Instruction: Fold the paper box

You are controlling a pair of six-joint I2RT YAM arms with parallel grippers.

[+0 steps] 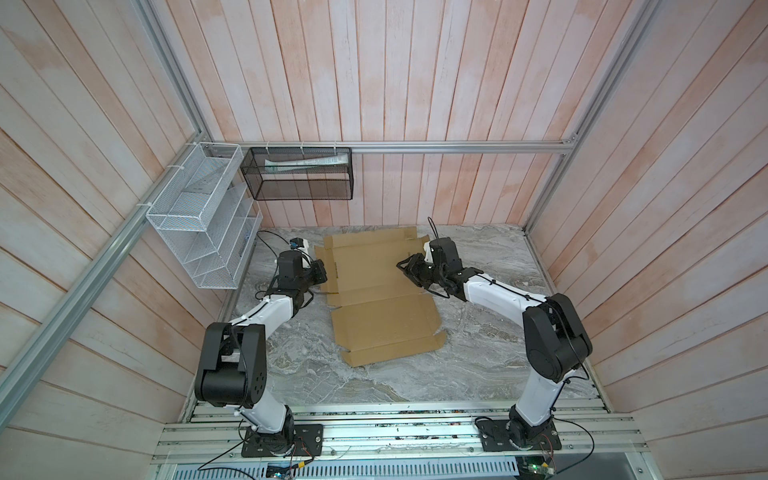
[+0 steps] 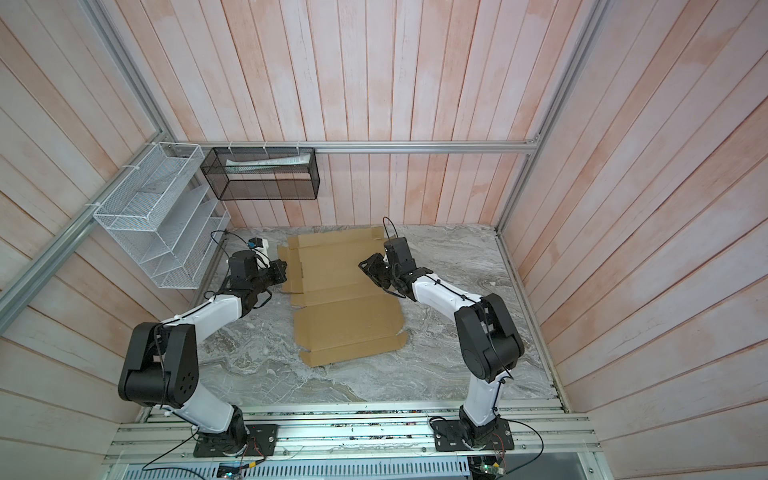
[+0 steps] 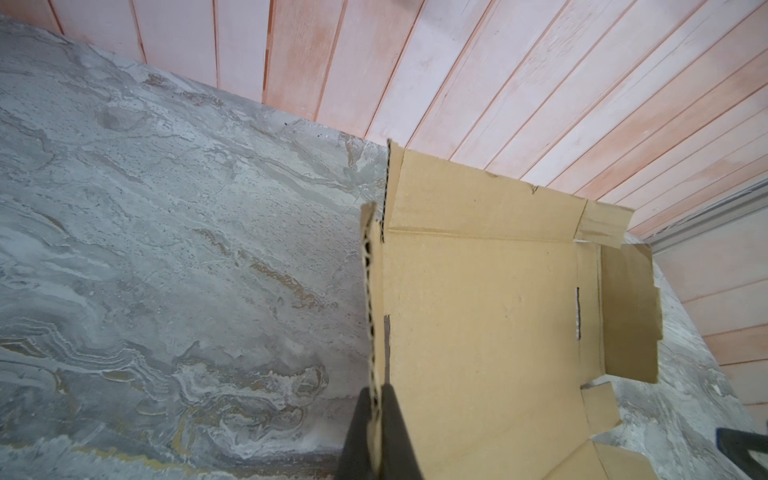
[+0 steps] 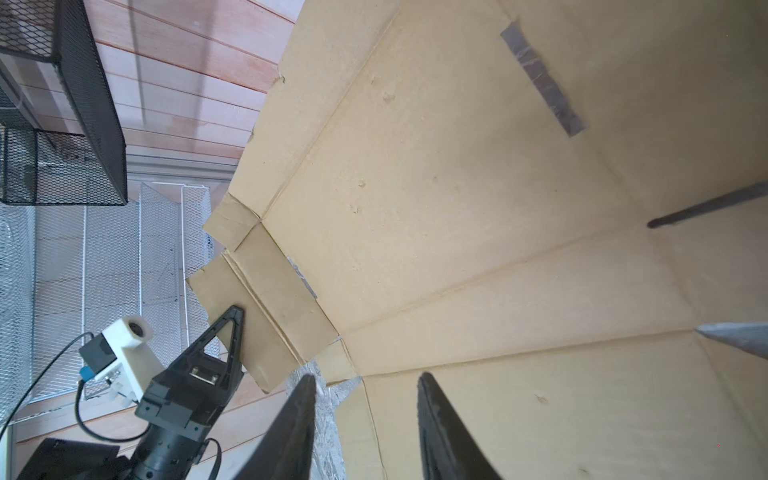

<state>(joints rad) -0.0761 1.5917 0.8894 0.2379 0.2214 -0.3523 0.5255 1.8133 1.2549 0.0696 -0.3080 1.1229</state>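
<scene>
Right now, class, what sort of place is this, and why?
Probably a robot test cell: left arm and right arm bolted to an aluminium rail, metal-framed plank walls, a mostly flat paper box on the tabletop.

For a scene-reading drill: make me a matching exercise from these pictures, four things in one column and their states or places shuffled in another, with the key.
Column one:
1. left gripper
2. right gripper
3. paper box
4. black mesh basket

Column two:
A. lies mostly flat on the marble tabletop
B. jaws apart, holding nothing
C. hangs from the back wall rail
D. shut on the edge of a cardboard side flap

Pairs: 1-D, 2-B, 3-A, 4-C.
</scene>
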